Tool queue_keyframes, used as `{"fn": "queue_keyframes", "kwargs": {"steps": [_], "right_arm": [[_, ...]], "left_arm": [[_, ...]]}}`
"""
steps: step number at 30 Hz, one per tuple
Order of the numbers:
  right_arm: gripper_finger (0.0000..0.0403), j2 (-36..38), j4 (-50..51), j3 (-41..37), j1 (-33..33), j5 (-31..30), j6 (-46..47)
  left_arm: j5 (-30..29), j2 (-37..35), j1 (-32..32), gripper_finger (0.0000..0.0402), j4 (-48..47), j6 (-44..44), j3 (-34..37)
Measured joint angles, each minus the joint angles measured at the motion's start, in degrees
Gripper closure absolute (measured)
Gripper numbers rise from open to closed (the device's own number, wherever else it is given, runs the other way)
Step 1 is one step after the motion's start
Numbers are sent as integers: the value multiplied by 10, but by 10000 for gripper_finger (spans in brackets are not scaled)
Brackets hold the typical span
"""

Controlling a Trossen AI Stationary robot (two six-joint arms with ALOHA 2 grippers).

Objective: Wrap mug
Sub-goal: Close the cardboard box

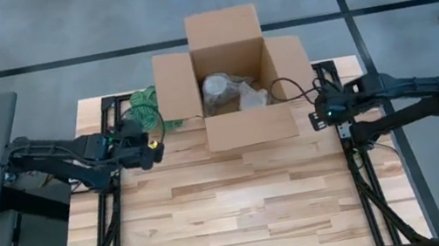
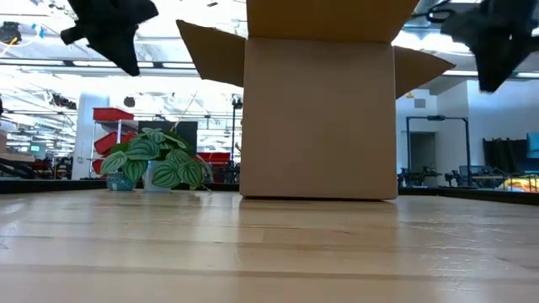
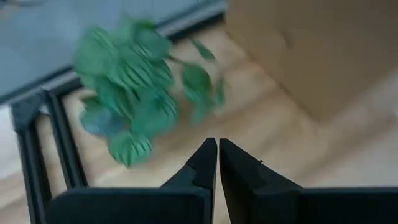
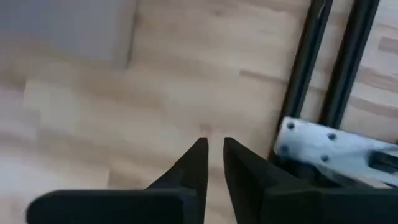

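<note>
Cardboard box point(image 1: 232, 77) stands open at the far middle of the table point(image 1: 243, 216), and everything I place is measured from it. The mug itself I cannot make out; a pale paper-wrapped bundle point(image 1: 220, 90) lies inside the box, and I judge that is the mug, already covered.

My left gripper point(image 1: 148, 149) hangs above the boards just left of the box's near corner, fingers pressed together on nothing. My right gripper point(image 1: 320, 112) hangs just right of the box, beside its right flap, fingers nearly touching and also empty.

The risk from here is the flaps: both claws sit near the box walls, so a careless swing could clip one and shove the light box. The green plant point(image 1: 145, 108), left of the box, lies near my left claw and could be knocked.
</note>
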State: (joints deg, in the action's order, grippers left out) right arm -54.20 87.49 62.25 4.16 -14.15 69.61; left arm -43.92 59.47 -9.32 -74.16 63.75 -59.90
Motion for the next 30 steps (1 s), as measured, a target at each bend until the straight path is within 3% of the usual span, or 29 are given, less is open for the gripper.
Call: {"fn": "queue_keyframes", "kwargs": {"steps": [4, 8, 12, 17, 19, 23, 27, 30], "right_arm": [[381, 42, -97, -89, -1, -67, 38], [400, 76, -202, -134, 0, -137, 37], [401, 109, -272, -132, 0, -205, -9], [402, 145, -363, -108, 0, -251, -142], [403, 154, -407, -101, 0, -251, -204], [403, 157, -495, -90, 0, -247, -307], [403, 145, -577, -89, 1, -211, -375], [403, 128, -611, -89, 1, -168, -395]], "left_arm": [[-69, -22, 27, 402, 61, -12, 33], [-119, -38, 49, 402, 125, -86, 38], [-146, -49, 65, 402, 226, -208, 22], [-149, -60, 84, 402, 433, -408, 16], [-134, -61, 97, 402, 508, -469, 15], [-37, -40, 136, 402, 594, -503, 14], [30, 1, 157, 402, 613, -504, 11], [37, 18, 149, 402, 572, -477, -48]]}}
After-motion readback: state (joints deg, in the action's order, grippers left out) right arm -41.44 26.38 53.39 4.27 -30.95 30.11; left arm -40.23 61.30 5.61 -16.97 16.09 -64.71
